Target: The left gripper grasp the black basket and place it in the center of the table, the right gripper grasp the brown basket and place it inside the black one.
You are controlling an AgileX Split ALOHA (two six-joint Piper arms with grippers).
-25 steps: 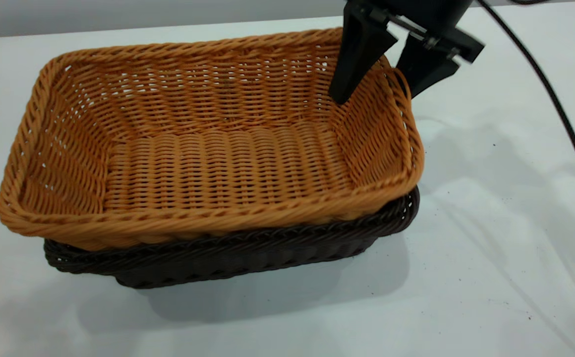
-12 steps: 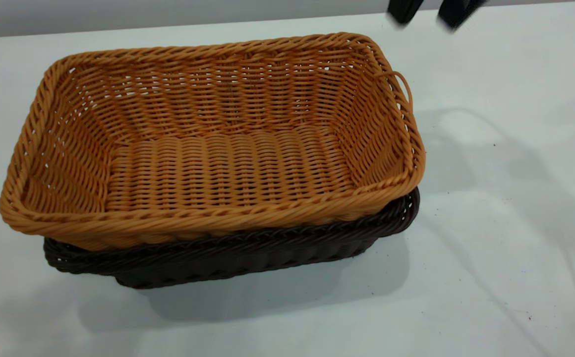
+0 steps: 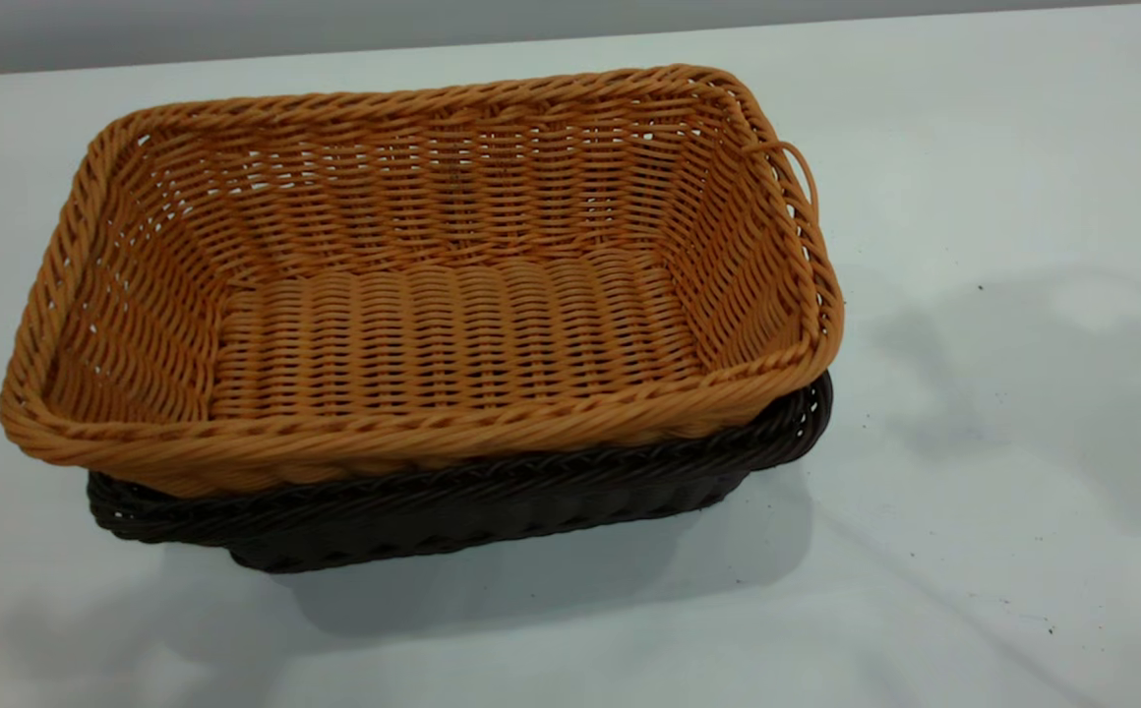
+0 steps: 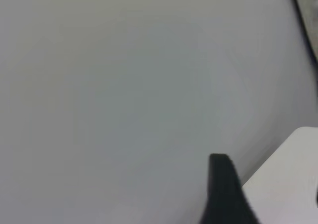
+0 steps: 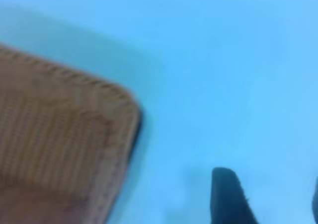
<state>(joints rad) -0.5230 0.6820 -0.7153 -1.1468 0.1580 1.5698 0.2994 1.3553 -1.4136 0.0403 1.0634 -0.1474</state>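
White table (image 3: 974, 551) all round, and the brown basket (image 3: 433, 295) sits nested in the black basket (image 3: 452, 506), whose dark rim peeks out beneath its near and right edges. Neither gripper shows in the exterior view. On the right wrist view, the right gripper (image 5: 271, 199) hangs off past the brown basket's corner, clear of it, fingers parted, holding nothing. One left gripper finger (image 4: 223, 189) shows over bare table; its opening can't be judged.

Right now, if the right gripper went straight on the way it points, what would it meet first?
Probably the bare table. The right gripper points past the brown basket's corner; depth is unclear.
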